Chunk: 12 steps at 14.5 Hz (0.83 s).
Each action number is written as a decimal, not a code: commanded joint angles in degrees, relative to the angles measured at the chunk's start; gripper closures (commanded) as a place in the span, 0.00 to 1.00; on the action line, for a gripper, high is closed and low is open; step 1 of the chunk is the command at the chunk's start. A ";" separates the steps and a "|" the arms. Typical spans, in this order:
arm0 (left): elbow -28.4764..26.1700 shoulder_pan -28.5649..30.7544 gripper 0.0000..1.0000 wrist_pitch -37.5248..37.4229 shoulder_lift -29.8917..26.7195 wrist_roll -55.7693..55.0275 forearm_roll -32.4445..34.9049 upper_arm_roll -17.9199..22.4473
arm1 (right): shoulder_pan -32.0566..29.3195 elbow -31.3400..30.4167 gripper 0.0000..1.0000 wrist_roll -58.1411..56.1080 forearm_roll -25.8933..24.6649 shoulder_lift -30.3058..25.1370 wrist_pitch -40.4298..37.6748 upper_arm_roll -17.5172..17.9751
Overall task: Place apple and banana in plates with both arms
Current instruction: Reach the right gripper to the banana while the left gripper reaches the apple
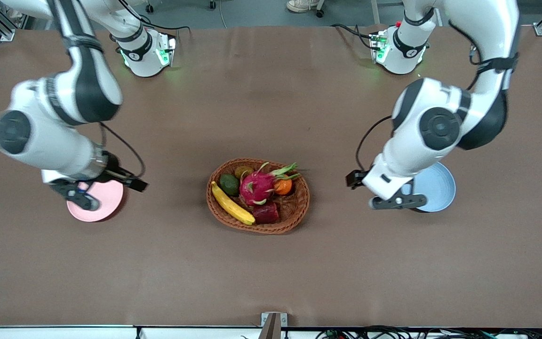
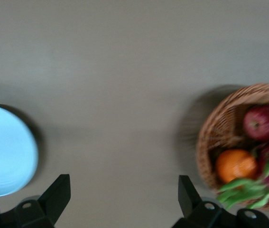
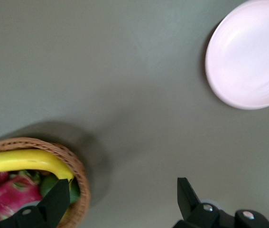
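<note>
Above the table between basket and plates, the left gripper [image 2: 121, 199] and right gripper [image 3: 121, 202] both hang wide open and empty. Apple [image 1: 265, 212] and banana [image 1: 232, 204] lie in the wicker basket [image 1: 299, 207], so the reaching step is in hand. Next, I judge, each arm must descend over its fruit, then carry it to the blue plate [image 1: 438, 186] or pink plate [image 1: 106, 202].

Bright, even light from above. The basket [image 2: 219, 142] looks blurry beside the open left gripper [image 2: 125, 202]; shadows are soft.

blue plate [image 2: 4, 152], wicker basket [image 2: 215, 137], apple [image 2: 263, 122], open left claw [image 2: 125, 194]
</note>
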 commanded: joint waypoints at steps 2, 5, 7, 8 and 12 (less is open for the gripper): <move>9.06 -4.50 0.00 3.48 8.25 -8.14 -1.27 0.28 | 4.75 -2.62 0.00 9.36 4.81 1.82 6.24 -0.55; 9.34 -6.79 0.00 12.43 11.42 -14.20 -3.46 0.28 | 7.99 -7.80 0.00 14.27 6.41 2.61 15.28 -0.55; 9.34 -7.85 0.00 18.32 13.35 -18.34 -5.57 0.28 | 10.37 -10.00 0.00 17.09 6.41 4.01 20.57 -0.64; 9.34 -8.46 0.00 21.57 14.41 -19.75 -6.54 0.28 | 11.25 -10.80 0.00 17.80 6.41 4.71 22.16 -0.55; 9.95 -10.04 0.00 31.25 18.19 -23.27 -9.61 0.28 | 13.45 -12.82 0.15 19.21 6.41 6.03 27.27 -0.64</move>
